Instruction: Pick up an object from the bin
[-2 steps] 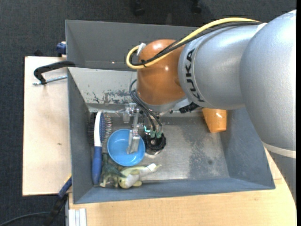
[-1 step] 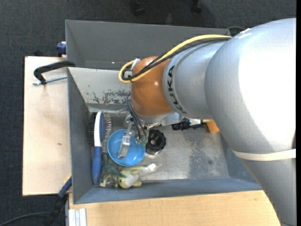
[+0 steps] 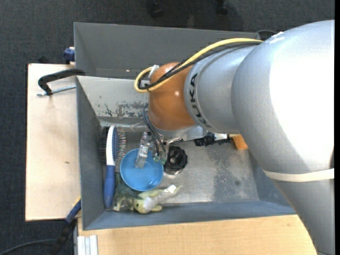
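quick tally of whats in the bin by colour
blue: 2 (bowl, brush)
black: 1 (round piece)
orange: 1 (block)
yellow-green: 1 (toy)
total: 5 that can be told; the arm covers part of the bin

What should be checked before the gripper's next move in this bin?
1. Gripper over a thing: ok, it is above the upper rim of the blue bowl.
2. Bowl gripped: cannot tell.
3. Room beside the gripper: not ok, a black round thing sits right next to it.
4. Brush apart from bowl: cannot tell, they lie close.
5. Gripper clear of the walls of the bin: ok.
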`<control>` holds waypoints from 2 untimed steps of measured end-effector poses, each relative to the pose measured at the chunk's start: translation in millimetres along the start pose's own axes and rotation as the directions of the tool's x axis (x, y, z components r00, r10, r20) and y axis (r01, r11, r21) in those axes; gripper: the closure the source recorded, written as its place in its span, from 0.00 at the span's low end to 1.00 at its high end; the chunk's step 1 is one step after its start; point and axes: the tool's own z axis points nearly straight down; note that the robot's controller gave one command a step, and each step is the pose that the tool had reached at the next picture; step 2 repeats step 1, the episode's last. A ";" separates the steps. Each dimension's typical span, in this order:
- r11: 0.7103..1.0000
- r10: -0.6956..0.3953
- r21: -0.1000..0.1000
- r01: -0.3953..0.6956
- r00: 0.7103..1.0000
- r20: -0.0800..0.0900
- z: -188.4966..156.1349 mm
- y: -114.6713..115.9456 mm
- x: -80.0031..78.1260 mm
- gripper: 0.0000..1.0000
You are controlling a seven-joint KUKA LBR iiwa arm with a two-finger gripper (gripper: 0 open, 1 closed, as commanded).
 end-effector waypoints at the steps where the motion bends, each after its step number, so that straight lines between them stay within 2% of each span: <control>1: 0.999 -0.045 -0.007 0.045 0.999 0.013 -185.6 3.3 -26.1 1.00; 2: 0.999 -0.045 -0.007 0.045 0.999 0.013 -185.6 3.3 -26.1 1.00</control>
